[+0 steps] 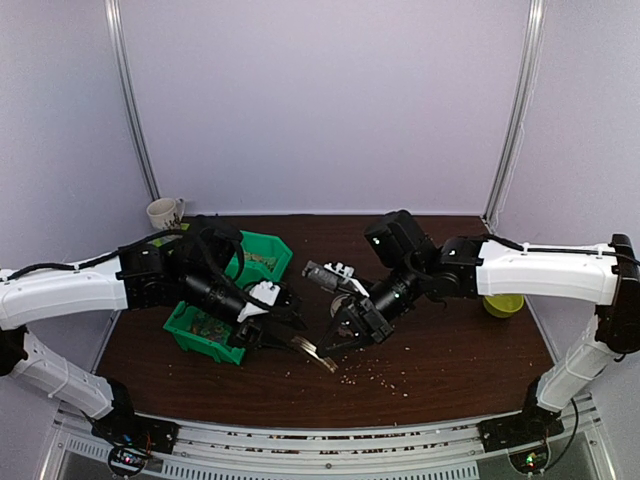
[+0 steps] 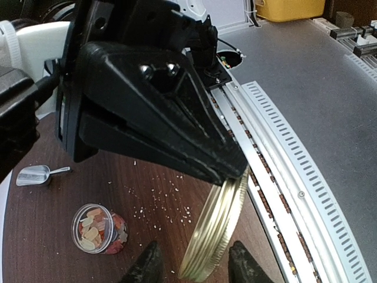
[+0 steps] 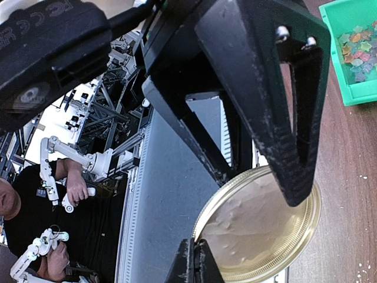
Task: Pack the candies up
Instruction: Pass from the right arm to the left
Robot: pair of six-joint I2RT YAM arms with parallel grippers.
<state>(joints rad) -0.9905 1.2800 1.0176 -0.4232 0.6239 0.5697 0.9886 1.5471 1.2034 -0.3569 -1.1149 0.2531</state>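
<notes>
Right claw (image 3: 193, 250) is pinching the rim of the gold lid (image 2: 215, 227), jaws fully closed on it, and holding it on edge well above the counter (image 2: 35, 247). Left claw (image 2: 195, 259) is sitting partly open and straddling the lid's lower edge, with a finger (image 2: 147, 265) on each side. I can't tell from these views whether either finger is touching it. The candies (image 2: 99, 229) are sitting in a clear jar (image 2: 79, 215) that is standing upright on the counter, near the lid and apart from both claws. More are lying in the green bin (image 3: 353, 97). A metal scoop (image 2: 35, 175) is resting beyond the jar, and pale crumbs (image 2: 159, 194) are lying scattered on the wood below the lid.
</notes>
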